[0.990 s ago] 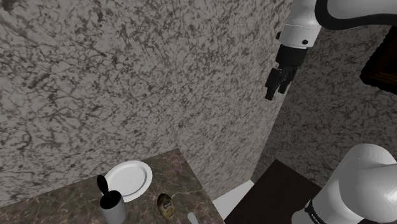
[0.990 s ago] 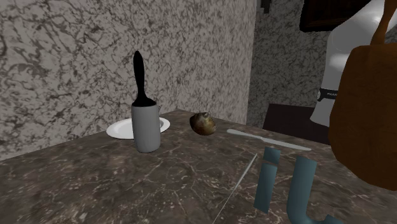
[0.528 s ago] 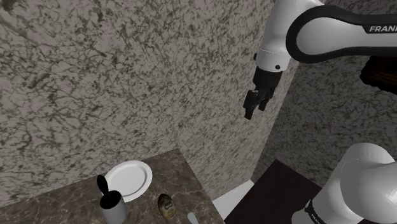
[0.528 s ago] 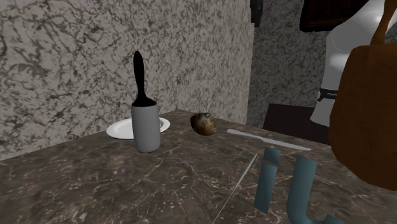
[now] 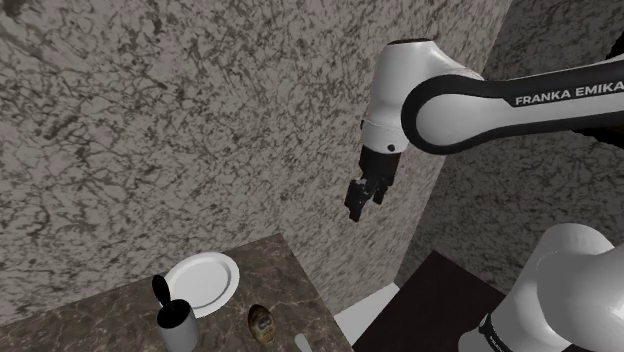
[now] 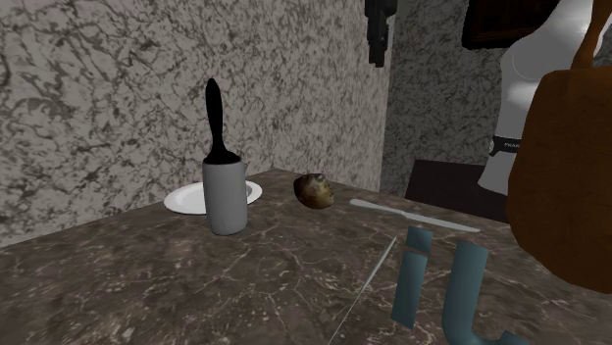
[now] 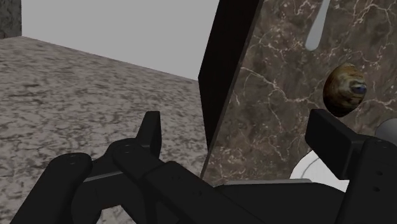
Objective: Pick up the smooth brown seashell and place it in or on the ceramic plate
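Observation:
The brown, glossy seashell [image 5: 262, 322] [image 6: 314, 190] lies on the dark marble counter [image 5: 283, 272], just beside the white plate [image 5: 203, 280] [image 6: 180, 201]. My gripper [image 5: 358, 203] [image 6: 377, 44] hangs high in the air above the counter's corner, far over the shell. In the wrist view its fingers [image 7: 151, 130] stand wide apart with nothing between them, so it is open. Past them, below, lie the shell [image 7: 345, 89] and the plate's rim [image 7: 310, 172].
A grey lint roller with a black handle stands against the plate. A pale knife [image 6: 412, 216] [image 7: 318, 28] lies near the shell. Blue tongs [image 6: 436, 279] and a brown bag [image 6: 569, 176] lie closer to the second exterior camera. Speckled stone walls [image 5: 200, 120] meet behind the counter.
The arm has swung toward the shoulder view's left and lowered, bringing the gripper down from near the top edge. The fingers stay apart; shell, plate and lint roller have not moved.

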### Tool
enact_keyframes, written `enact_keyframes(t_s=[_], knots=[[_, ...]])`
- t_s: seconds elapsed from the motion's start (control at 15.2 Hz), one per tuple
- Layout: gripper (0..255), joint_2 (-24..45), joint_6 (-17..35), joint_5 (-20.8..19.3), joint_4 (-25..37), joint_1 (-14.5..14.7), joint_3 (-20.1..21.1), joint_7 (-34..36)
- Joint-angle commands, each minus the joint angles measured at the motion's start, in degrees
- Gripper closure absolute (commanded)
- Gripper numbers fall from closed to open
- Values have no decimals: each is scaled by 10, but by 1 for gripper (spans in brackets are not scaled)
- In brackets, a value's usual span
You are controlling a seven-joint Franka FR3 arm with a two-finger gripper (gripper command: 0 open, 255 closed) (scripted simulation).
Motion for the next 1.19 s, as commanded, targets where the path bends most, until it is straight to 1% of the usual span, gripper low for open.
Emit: enact_keyframes(t_s=[0.0, 0.33, 0.59, 0.86, 1.12], knots=[[0, 30, 28, 8, 3, 8, 19, 16], [0, 114, 105, 13, 10, 22, 63, 52], [0, 191, 163, 3, 28, 30, 96, 87], [0, 276, 214, -26, 58, 37, 125, 131], [0, 365, 255, -74, 98, 51, 142, 183]])
